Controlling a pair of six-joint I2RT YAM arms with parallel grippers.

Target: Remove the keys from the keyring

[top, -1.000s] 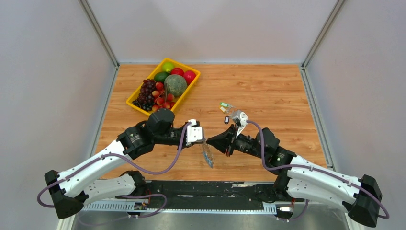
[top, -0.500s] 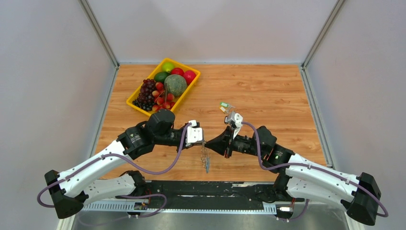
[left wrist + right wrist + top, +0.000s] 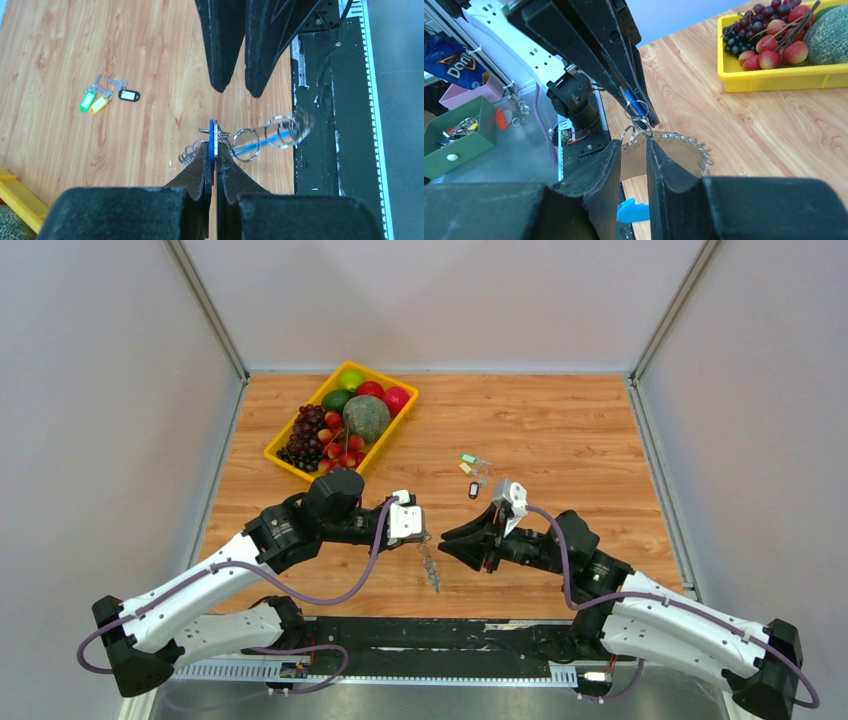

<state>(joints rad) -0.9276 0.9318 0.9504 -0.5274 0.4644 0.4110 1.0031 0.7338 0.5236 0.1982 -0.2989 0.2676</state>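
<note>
My left gripper point(image 3: 418, 536) is shut on the blue tag of a key point(image 3: 213, 140) that sits on the keyring point(image 3: 431, 566). The keyring is a silver loop fringed with small rings point(image 3: 260, 141) and hangs below the fingers above the table's front edge. My right gripper point(image 3: 447, 541) is open. Its fingers point(image 3: 611, 165) stand just right of the keyring's top edge point(image 3: 679, 150), just below the blue-tagged key point(image 3: 634, 107). Three loose keys lie on the table behind: green point(image 3: 467, 457), yellow point(image 3: 465, 468) and black point(image 3: 473, 490). They also show in the left wrist view, with the green one point(image 3: 87, 101) leftmost.
A yellow tray point(image 3: 290, 465) of fruit stands at the back left. The black base plate point(image 3: 450, 635) runs along the near edge under the keyring. A green bin point(image 3: 459, 145) of keys sits off the table.
My right gripper pushed left up to the left gripper, then its wrist drew back right, uncovering the black key. The hanging keyring swung. The left arm stayed put.
</note>
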